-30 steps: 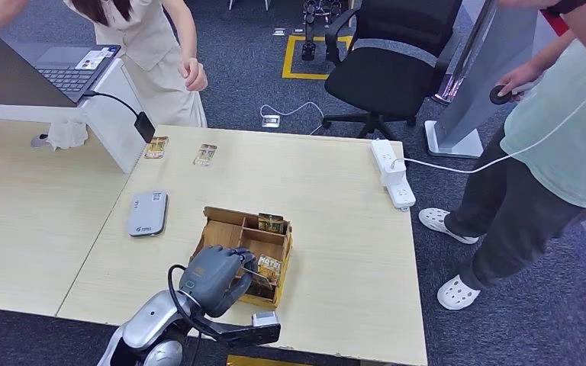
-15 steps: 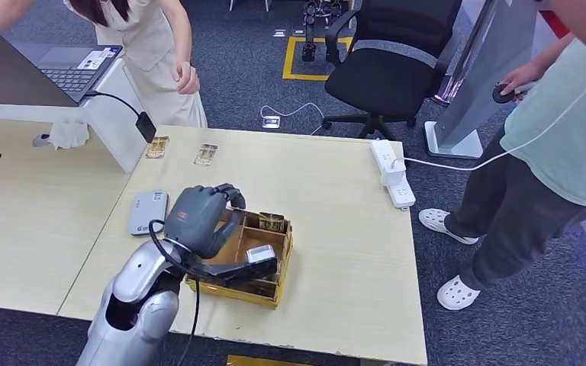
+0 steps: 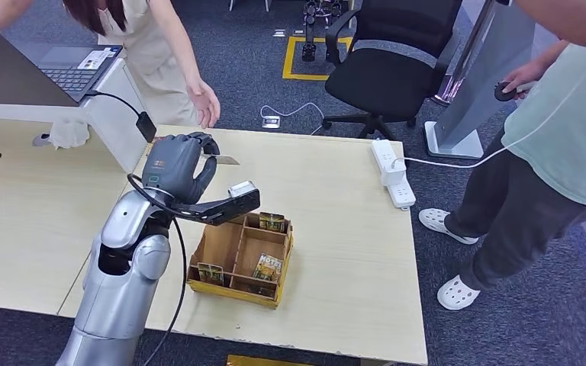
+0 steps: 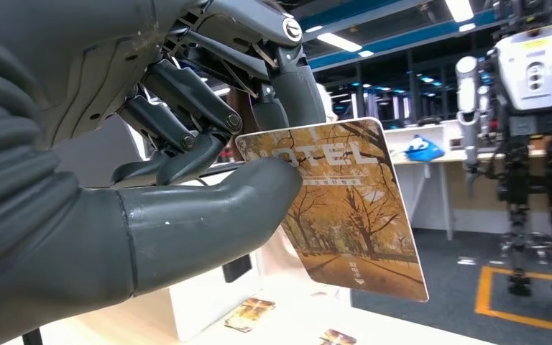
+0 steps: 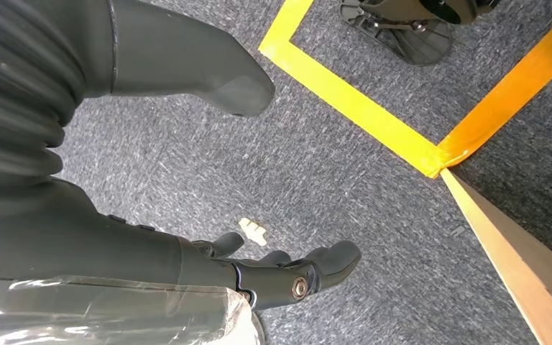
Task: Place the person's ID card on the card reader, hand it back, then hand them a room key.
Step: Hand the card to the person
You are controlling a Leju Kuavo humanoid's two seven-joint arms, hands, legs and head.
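From the head view, my left hand is raised over the pale wooden table at about eleven o'clock from the open wooden divided box; it pinches a thin rectangular room key card that juts toward a person's open hand at one o'clock. In the left wrist view, my thumb presses the autumn-tree hotel card against my dark fingers. In the right wrist view, my right hand hangs over grey carpet, fingers apart, holding nothing.

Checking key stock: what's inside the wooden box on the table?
The wooden box shows three room key cards in separate compartments; the compartment nearest the left hand is partly hidden by the wrist mount.
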